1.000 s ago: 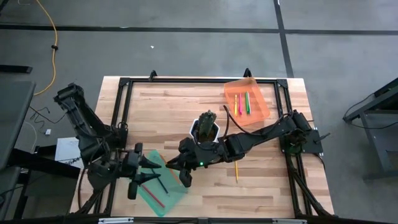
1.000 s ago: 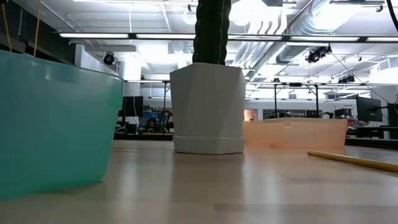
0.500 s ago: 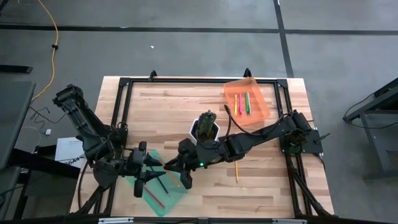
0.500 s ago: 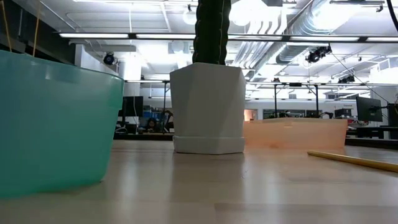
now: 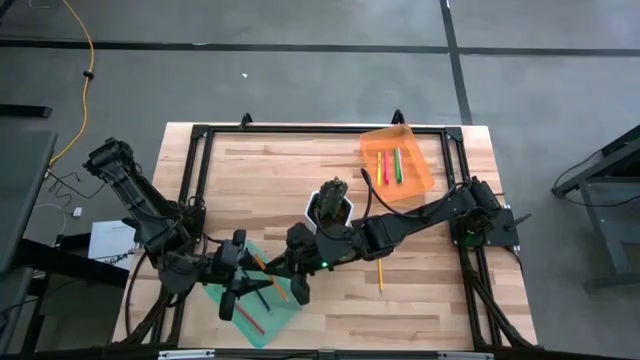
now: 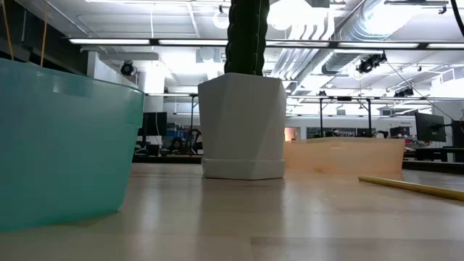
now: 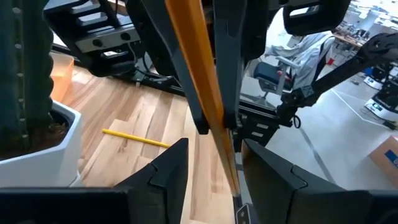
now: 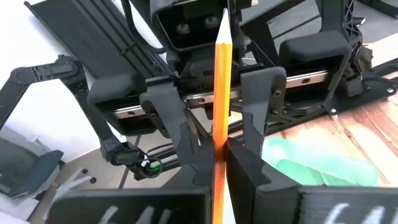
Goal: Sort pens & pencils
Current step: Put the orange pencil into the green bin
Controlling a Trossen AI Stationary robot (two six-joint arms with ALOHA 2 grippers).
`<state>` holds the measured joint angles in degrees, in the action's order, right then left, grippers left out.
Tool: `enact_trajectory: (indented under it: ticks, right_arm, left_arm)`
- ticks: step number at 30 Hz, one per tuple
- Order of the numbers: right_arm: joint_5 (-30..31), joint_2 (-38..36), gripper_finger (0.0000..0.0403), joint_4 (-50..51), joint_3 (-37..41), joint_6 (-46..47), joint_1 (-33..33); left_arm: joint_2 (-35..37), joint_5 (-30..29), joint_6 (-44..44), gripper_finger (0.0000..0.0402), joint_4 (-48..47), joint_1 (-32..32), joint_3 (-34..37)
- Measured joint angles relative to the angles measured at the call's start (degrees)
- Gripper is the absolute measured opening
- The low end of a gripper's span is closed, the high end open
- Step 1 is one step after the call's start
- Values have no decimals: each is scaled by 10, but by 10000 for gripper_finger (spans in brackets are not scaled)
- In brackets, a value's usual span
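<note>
The orange pencil [image 8: 222, 93] is being pinched by the right pincer [image 5: 291, 276], whose fingers are clamped tight on its shaft, in the lower middle of the high view just at the right edge of the teal tray [image 5: 262, 325]. In the right wrist view the pencil's long axis is running straight up the frame from between those fingers, its sharpened tip pointing toward the left pincer [image 8: 214, 115]. That pincer is facing it with its fingers standing wide, one on each side of the shaft, apart from it. In the left wrist view the same pencil [image 7: 198, 74] is passing diagonally down through the gap. So the left pincer is the nearer free one, already straddling the pencil; a handover looks to be the step in hand, and it is turning on keeping the shaft centred in that gap.

Elsewhere, a red pencil [image 5: 247, 320] is lying in the teal tray. The three pens [image 5: 388, 166] are lying in the orange tray [image 5: 420, 170] at upper right. A yellow pencil [image 5: 380, 273] is lying loose on the surface [image 5: 260, 170] right of centre.
</note>
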<state>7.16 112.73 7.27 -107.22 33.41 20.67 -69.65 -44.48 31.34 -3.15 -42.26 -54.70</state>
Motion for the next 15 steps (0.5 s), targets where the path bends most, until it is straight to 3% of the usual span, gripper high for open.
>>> enact_trajectory:
  ticks: [5, 15]
  right_arm:
    - [-1, 0, 10, -1, 0, 0, 0]
    - [-1, 0, 10, -2, 0, -7, 0]
  left_arm:
    - [0, 1, -1, 117, 1, 0, 0]
    - [0, 4, -1, 15, 1, 0, 0]
